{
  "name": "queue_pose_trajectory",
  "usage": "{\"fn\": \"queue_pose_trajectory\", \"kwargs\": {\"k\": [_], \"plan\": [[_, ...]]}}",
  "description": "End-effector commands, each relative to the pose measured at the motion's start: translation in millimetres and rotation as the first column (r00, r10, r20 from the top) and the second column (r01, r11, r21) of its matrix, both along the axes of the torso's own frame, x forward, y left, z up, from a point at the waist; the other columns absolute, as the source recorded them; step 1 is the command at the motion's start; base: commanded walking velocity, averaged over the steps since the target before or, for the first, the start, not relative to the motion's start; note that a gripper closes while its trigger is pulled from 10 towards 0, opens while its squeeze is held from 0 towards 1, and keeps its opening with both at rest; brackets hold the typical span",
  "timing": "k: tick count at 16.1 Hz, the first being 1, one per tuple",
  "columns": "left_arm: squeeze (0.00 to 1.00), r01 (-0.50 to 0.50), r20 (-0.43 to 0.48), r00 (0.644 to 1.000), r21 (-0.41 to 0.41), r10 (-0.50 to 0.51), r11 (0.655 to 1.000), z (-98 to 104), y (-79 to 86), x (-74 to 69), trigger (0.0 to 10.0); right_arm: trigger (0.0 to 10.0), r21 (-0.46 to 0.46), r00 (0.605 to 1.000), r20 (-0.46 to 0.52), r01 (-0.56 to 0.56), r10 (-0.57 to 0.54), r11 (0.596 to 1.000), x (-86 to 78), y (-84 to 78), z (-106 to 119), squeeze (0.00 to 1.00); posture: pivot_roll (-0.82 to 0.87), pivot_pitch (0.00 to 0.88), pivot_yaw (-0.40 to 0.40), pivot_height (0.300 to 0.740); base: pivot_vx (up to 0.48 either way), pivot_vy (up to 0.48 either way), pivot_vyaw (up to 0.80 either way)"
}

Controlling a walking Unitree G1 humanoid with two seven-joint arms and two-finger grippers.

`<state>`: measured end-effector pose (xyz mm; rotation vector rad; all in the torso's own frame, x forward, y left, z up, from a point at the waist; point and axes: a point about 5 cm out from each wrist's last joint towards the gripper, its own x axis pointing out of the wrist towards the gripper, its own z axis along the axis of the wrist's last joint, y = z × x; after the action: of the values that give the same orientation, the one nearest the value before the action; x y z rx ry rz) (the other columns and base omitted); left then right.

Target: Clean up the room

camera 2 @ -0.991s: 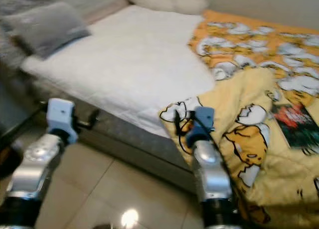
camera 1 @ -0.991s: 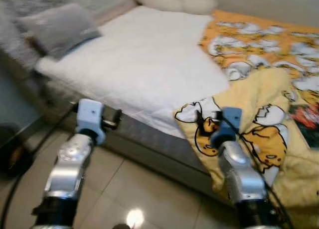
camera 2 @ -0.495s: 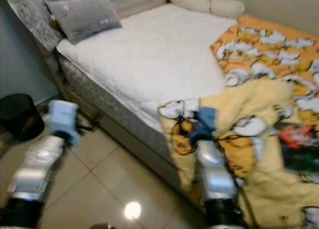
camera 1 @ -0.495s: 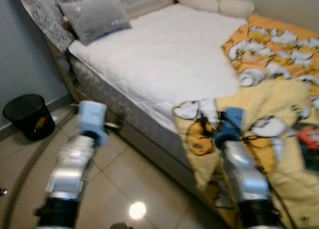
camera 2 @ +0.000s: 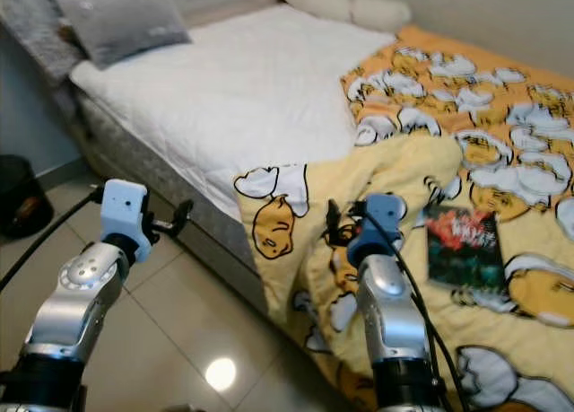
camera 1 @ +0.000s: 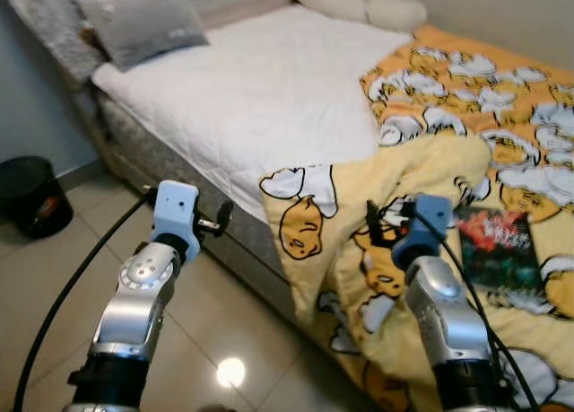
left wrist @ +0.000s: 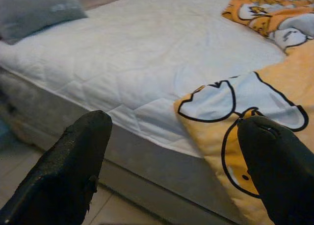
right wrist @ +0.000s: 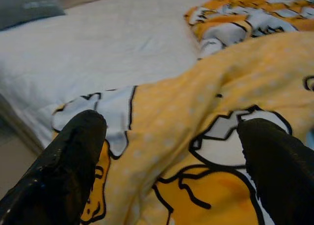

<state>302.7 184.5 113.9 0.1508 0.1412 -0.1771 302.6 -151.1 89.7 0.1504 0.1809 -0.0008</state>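
Bin [camera 1: 27,195] stands on the floor at far left, beside the bed [camera 1: 143,152]; a grey pillow [camera 1: 139,21] lies at the head of the white mattress [camera 1: 260,89]. Left gripper [left wrist: 174,161] hangs off the bed's edge, over the tiles, its fingers [left wrist: 73,161] spread wide and holding nothing. The yellow blanket [camera 1: 421,197] lies rumpled across the right half of the bed, one corner spilling over the side toward the floor. Right gripper [right wrist: 171,156] hovers above that rumpled fold, fingers [right wrist: 68,156] likewise wide apart and empty. A dark book [camera 1: 496,248] rests on the blanket to the right of the right arm.

The step in hand appears to be the approach to the blanket. To do it well, the robot would likely square itself to the bed's side, bring each gripper down onto a free edge of the cloth rather than its bulk, and clear the book first so that it does not slide off when the blanket is drawn flat.

Against the earlier frames the whole picture has shifted: the camera has turned, so the book now lies plainly in view and the bin sits nearer the left border. The things themselves show no shift.
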Motion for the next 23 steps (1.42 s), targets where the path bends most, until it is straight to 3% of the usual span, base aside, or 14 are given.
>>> {"fn": "queue_pose_trajectory", "kwargs": {"k": [1,5,17,19,21,23], "plan": [[0.82,-0.017,0.0,1.0,0.013,0.017,1.0,0.8,5.8,-0.3,10.0,10.0,0.014,1.0,0.012,-0.023,0.023,1.0,2.2,8.2,3.5,0.0,0.02,0.0,-0.015,0.74,0.0,-0.382,0.8],[0.82,-0.017,0.0,1.0,0.014,0.017,1.0,1.1,6.0,0.5,10.0,10.0,0.014,1.0,0.011,-0.02,0.019,1.0,3.2,8.0,3.7,0.0,0.02,0.0,-0.013,0.74,0.0,-0.383,0.8],[0.8,0.009,-0.017,1.0,0.033,-0.008,0.999,-1.1,5.9,0.7,10.0,10.0,0.032,1.0,-0.026,0.016,-0.016,0.999,3.6,6.4,-1.4,0.0,0.02,0.0,-0.015,0.74,0.0,-0.343,0.0],[0.76,0.106,-0.049,0.994,0.074,-0.102,0.992,-5.9,-1.2,-4.1,10.0,10.0,0.026,0.996,-0.069,0.056,-0.054,0.998,2.9,1.1,-7.1,0.0,0.02,0.0,-0.015,0.74,0.0,0.0,0.0],[0.76,0.287,-0.1,0.956,0.13,-0.275,0.949,-13.1,-11.9,-16.0,10.0,10.0,-0.01,0.986,-0.123,0.114,-0.114,0.993,1.1,-8.7,-15.2,0.0,0.02,0.0,-0.017,0.74,0.0,0.0,0.0],[0.73,0.36,-0.147,0.929,0.163,-0.339,0.919,-18.0,-13.3,-23.1,10.0,10.0,0.012,0.977,-0.151,0.154,-0.151,0.988,0.6,-15.4,-19.1,0.0,0.02,0.0,-0.017,0.74,0.0,0.0,0.0]]}}
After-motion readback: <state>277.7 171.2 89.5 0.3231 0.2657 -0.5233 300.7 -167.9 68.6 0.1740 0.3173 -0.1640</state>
